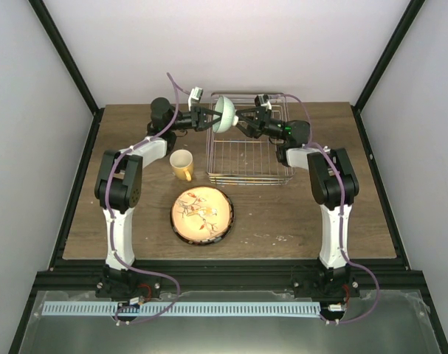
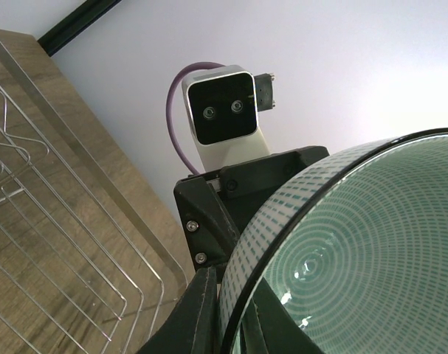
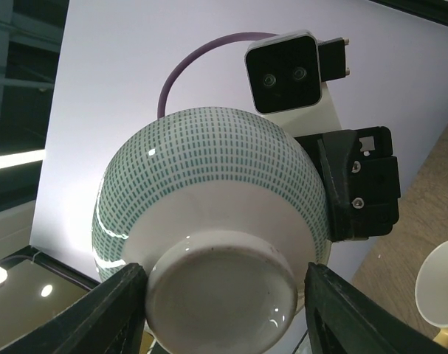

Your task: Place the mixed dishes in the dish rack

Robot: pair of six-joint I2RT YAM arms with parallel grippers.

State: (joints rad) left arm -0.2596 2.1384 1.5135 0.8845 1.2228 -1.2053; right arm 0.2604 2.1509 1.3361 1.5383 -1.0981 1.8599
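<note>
The pale-teal bowl (image 1: 224,114) hangs on its side above the back-left part of the dish rack (image 1: 249,158). My left gripper (image 1: 209,118) is shut on its dark rim (image 2: 242,295), one finger (image 2: 194,317) outside and one inside. The bowl's inside fills the lower right of the left wrist view (image 2: 356,258). My right gripper (image 1: 239,118) is open, and its fingers (image 3: 113,310) flank the bowl's white foot (image 3: 220,295), the right one with a small gap. The yellow mug (image 1: 181,164) stands left of the rack. The floral plate (image 1: 201,215) lies in front, a dark rim under it.
The rack's wire floor (image 2: 46,243) lies below the left gripper. The mug's rim (image 3: 441,284) shows at the lower right of the right wrist view. The table's back edge and the white wall are just behind the rack.
</note>
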